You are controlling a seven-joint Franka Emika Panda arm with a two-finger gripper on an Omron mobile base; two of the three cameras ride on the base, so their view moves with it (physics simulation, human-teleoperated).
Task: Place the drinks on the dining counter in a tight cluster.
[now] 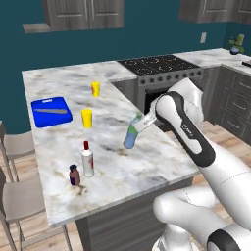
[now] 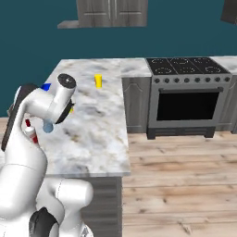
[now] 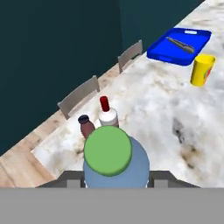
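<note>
2 of 3 drinks sit together near the worktop's (image 1: 147,162) front corner: white bottle (image 1: 87,159), maroon bottle (image 1: 74,175) just beside it. Gripper (image 1: 138,122) pinches the blue bottle (image 1: 131,136), tilted, above mid-worktop. Left: set it by the pair. Open marble between; front edge close behind the pair, yellow cup (image 1: 87,118) well apart.

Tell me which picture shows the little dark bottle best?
The left base view: the dark bottle stands in full on the counter beside the white bottle. The hand view shows just its top, behind the held bottle.
</note>
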